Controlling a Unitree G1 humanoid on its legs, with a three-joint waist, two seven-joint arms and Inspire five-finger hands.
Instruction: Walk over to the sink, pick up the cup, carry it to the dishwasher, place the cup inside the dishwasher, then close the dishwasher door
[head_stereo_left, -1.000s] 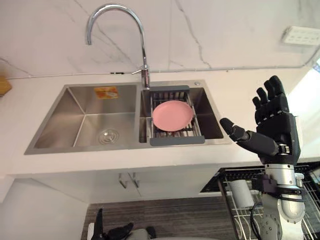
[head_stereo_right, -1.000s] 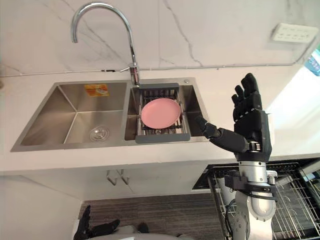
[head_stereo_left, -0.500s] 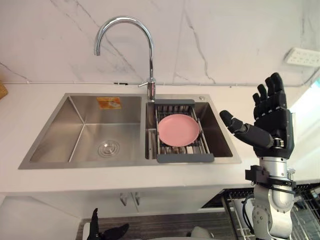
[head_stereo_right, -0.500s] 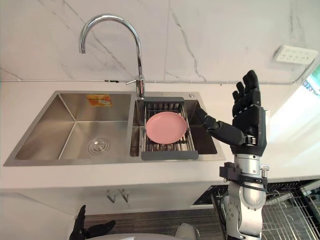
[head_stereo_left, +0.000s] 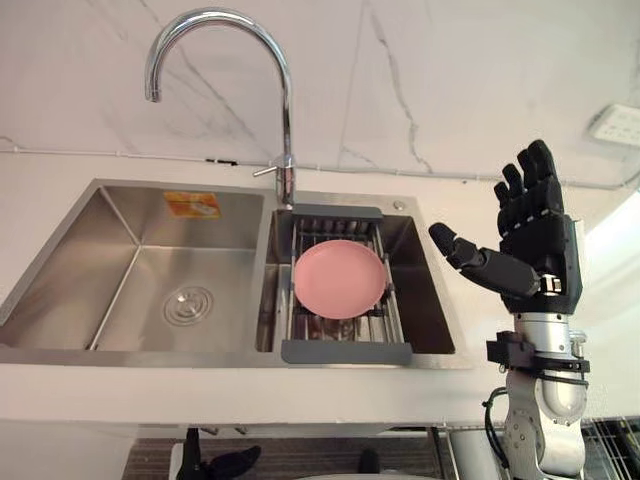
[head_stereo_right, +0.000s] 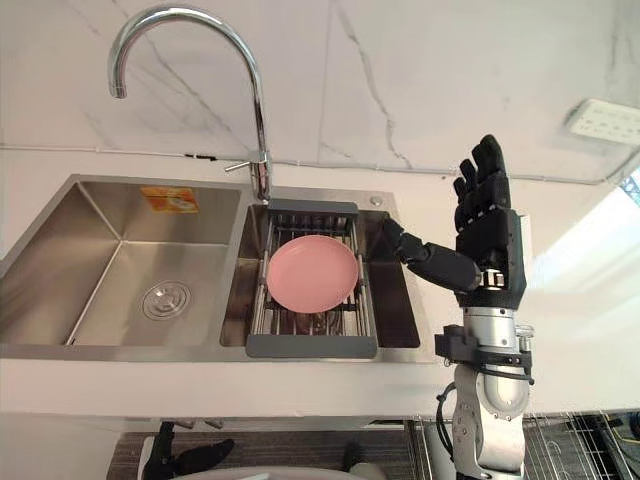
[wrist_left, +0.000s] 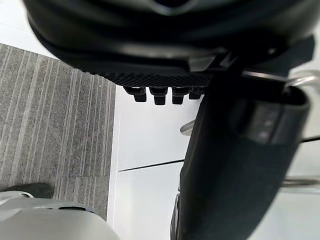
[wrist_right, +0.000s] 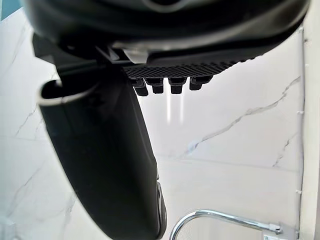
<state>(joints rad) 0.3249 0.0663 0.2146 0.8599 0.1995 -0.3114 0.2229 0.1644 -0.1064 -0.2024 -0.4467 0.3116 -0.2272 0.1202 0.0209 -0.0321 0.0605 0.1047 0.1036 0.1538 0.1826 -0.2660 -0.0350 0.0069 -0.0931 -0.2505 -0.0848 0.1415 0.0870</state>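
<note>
Two basins make up the steel sink (head_stereo_left: 130, 355): the left basin (head_stereo_left: 110, 290) has a round drain (head_stereo_left: 187, 303) and an orange sticker (head_stereo_left: 191, 204) on its back wall. Below the white counter (head_stereo_left: 300, 385) hangs the left hand (head_stereo_left: 232, 464), fingers loose and empty. A tall curved faucet (head_stereo_left: 288, 140) rises between the basins. In the right basin a dish rack (head_stereo_left: 345, 351) carries a pink plate (head_stereo_left: 339, 279) (resting on the wires). Right of the sink the right hand (head_stereo_left: 535, 255) stands upright, fingers straight, thumb spread toward the plate, holding nothing. Wires of the dishwasher rack (head_stereo_right: 575, 435) show at the lower right. Where the cup is, I cannot tell.
</note>
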